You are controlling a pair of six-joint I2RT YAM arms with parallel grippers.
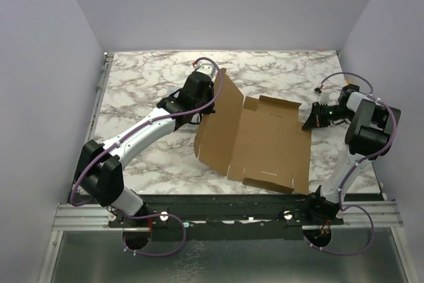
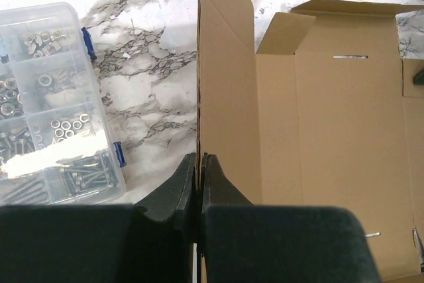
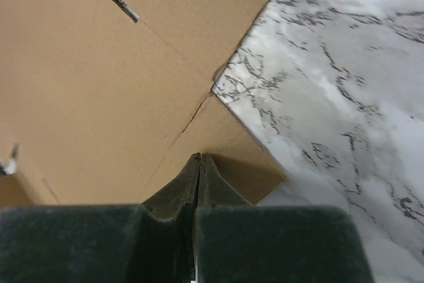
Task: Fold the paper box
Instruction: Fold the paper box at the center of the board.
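The paper box [image 1: 271,144] is a flat brown die-cut cardboard sheet lying mid-table, its left panel [image 1: 222,120] raised nearly upright. My left gripper [image 1: 212,105] is shut on the top edge of that raised panel. In the left wrist view the panel's edge [image 2: 199,64] runs straight into the closed left gripper [image 2: 199,158], and the rest of the sheet [image 2: 344,137] lies flat to the right. My right gripper [image 1: 309,122] sits at the sheet's right edge. In the right wrist view the right gripper [image 3: 200,157] is shut above a small corner flap [image 3: 242,140], with no cardboard showing between its fingers.
A clear plastic compartment case [image 2: 46,97] of screws and nuts lies on the marble table [image 1: 146,77] left of the raised panel. Grey walls enclose the table on three sides. A metal rail [image 1: 225,215] carrying the arm bases runs along the near edge.
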